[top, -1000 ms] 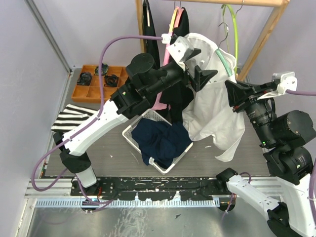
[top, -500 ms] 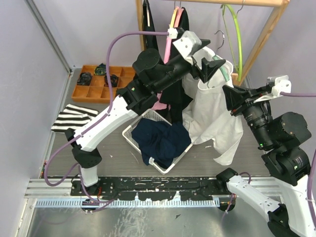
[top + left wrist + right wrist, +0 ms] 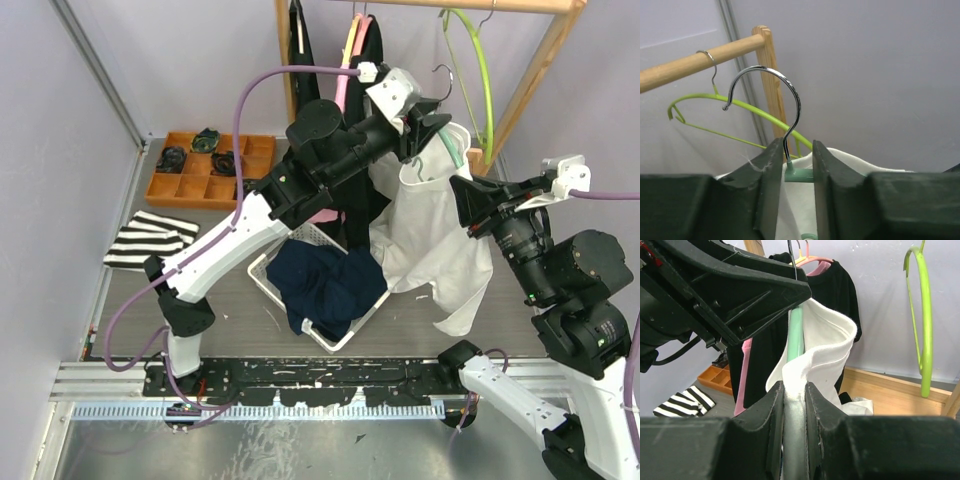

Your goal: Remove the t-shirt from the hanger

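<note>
The white t-shirt (image 3: 430, 235) hangs on a mint-green hanger (image 3: 457, 142) whose chrome hook (image 3: 790, 90) is off the rail, in the air. My left gripper (image 3: 432, 112) is closing on the hanger's neck (image 3: 801, 174), just under the hook, with white cloth (image 3: 796, 205) showing between its jaws. From the right, my right gripper (image 3: 463, 197) is shut on a bunched fold of the t-shirt (image 3: 825, 347) at the shoulder. The mint hanger arm (image 3: 795, 332) rises just beyond its fingertips (image 3: 795, 387).
A wooden rack (image 3: 530, 70) carries a lime hanger (image 3: 478, 60) and a black garment (image 3: 362, 195) on a pink hanger. Below sits a white basket (image 3: 262, 272) holding navy clothing (image 3: 330, 285). An orange tray (image 3: 165, 187) and striped cloth (image 3: 150, 240) lie at the left.
My left gripper has moved to the right to the hanger's neck and is closing on it. The right gripper keeps its hold on the shirt and has shifted slightly.
</note>
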Tool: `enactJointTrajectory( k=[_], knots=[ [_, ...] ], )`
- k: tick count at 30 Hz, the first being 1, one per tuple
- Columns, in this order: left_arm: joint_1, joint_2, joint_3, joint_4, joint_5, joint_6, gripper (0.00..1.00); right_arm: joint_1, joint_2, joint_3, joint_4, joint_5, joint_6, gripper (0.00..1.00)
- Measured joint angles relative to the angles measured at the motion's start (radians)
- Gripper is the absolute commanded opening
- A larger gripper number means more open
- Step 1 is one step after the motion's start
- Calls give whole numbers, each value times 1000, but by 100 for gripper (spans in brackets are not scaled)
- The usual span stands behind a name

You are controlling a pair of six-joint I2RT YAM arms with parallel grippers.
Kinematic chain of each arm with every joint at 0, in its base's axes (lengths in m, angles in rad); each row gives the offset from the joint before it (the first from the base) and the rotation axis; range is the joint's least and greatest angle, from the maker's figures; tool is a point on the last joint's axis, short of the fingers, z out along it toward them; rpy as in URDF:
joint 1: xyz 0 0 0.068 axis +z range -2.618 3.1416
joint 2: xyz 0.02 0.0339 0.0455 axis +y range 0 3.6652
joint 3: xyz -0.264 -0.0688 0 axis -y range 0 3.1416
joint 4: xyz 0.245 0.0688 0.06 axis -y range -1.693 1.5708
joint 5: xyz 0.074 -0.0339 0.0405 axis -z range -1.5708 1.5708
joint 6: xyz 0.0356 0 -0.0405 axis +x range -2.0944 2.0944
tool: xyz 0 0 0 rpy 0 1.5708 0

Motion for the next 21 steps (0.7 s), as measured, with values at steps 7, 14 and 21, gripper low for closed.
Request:
enactJointTrajectory(
  k=[7,14,21],
  knots=[
    [8,23,36,-4,-2,-7,0,0,0,0,0,-2,0,1],
    [8,31,51,-7,-3,-20,0,0,-1,0,-1,1,0,16],
    [6,31,50,-22,-34,-32,0,0,-9,3,-17,16,7,53]
  ],
)
